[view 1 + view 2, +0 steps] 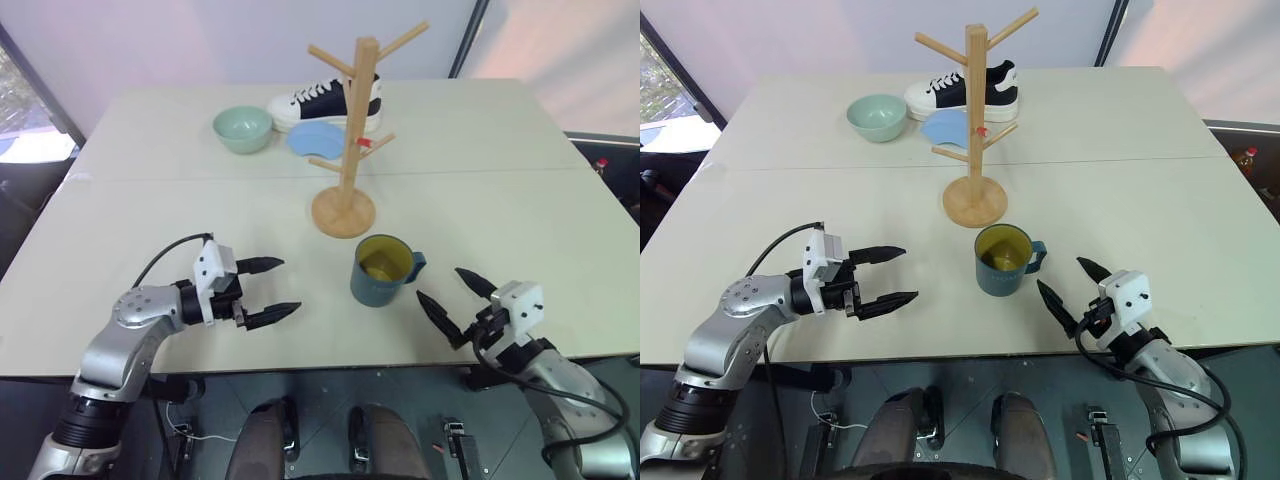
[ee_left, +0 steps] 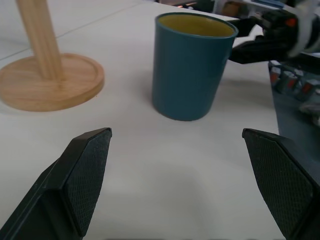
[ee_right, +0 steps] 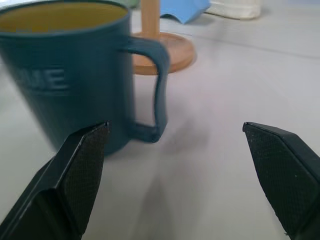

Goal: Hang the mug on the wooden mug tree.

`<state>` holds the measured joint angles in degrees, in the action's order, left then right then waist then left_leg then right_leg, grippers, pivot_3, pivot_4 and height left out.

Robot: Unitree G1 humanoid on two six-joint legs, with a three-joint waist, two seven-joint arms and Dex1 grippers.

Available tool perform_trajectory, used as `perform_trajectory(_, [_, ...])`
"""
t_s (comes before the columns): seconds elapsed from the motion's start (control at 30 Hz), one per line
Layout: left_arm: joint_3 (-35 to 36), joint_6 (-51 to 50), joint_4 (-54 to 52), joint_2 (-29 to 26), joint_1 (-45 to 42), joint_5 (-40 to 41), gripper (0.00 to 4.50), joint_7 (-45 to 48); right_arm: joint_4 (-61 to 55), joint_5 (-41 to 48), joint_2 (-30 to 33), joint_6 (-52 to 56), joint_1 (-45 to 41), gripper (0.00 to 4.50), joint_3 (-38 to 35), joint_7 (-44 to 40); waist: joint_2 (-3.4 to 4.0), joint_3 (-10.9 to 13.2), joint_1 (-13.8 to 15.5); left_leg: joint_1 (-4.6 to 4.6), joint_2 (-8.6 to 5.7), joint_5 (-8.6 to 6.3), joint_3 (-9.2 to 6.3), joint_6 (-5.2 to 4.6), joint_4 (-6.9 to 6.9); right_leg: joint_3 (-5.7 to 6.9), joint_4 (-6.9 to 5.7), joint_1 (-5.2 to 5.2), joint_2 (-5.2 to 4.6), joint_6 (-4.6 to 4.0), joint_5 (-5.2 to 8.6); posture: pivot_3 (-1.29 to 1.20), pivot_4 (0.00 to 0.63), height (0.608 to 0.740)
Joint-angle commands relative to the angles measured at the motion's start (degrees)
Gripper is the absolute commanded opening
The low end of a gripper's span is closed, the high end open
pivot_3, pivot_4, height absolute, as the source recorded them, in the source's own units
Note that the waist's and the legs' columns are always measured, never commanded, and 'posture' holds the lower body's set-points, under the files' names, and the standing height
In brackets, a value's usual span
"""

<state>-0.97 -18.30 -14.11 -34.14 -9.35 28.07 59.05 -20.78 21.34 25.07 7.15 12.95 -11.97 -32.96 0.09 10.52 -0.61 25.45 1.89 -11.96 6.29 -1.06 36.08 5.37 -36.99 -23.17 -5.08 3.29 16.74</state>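
The dark teal mug (image 1: 382, 270) with a yellow inside stands upright on the table, near its front edge, handle toward the right. Just behind it rises the wooden mug tree (image 1: 345, 150), round base on the table, a red tag on one peg. My left gripper (image 1: 272, 289) is open, level, left of the mug and pointing at it across a gap. My right gripper (image 1: 452, 296) is open too, right of the mug, a short way from the handle (image 3: 155, 90). Neither touches the mug (image 2: 190, 65).
Behind the mug tree lie a black-and-white sneaker (image 1: 325, 103), a blue plate (image 1: 315, 138) and a pale green bowl (image 1: 242, 129). The table (image 1: 150, 215) is two pale tops joined along a seam, and both grippers hover by its front edge.
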Motion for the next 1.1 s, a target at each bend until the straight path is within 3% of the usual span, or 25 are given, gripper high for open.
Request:
perform_trajectory(0.03, [0.4, -0.4, -4.1, -0.7, -0.3, 1.0, 4.5, 0.0, 2.3, -0.4, -1.0, -1.5, -3.3, 4.44, 0.2, 0.7, 0.0, 0.0, -0.1, 0.02, 0.0, 0.01, 0.0, 0.0, -0.01, 0.0, -0.03, 0.09, 0.01, 0.01, -0.01, 0.0, 0.15, 0.73])
perform_trajectory(1.03, [1.0, 2.5, -5.0, -0.7, 3.8, -0.6, 4.5, -2.2, 15.2, -3.7, -4.3, -6.5, -13.5, 4.44, 5.1, -0.4, 0.0, 0.0, 0.0, -0.08, 0.0, 0.12, 0.02, -0.13, 0.15, 0.05, -0.26, 0.24, 0.09, 0.24, -0.13, 0.0, 0.15, 0.73])
perform_trajectory(1.1, [1.1, 2.5, -5.1, -0.6, 3.9, -0.8, 4.5, -2.4, 15.6, -3.2, -4.5, -6.4, -14.2, 3.92, 5.3, -1.0, 0.0, 0.0, -0.1, -0.08, 0.01, 0.13, 0.02, -0.13, 0.16, 0.05, -0.27, 0.24, 0.09, 0.24, -0.13, 0.0, 0.15, 0.73])
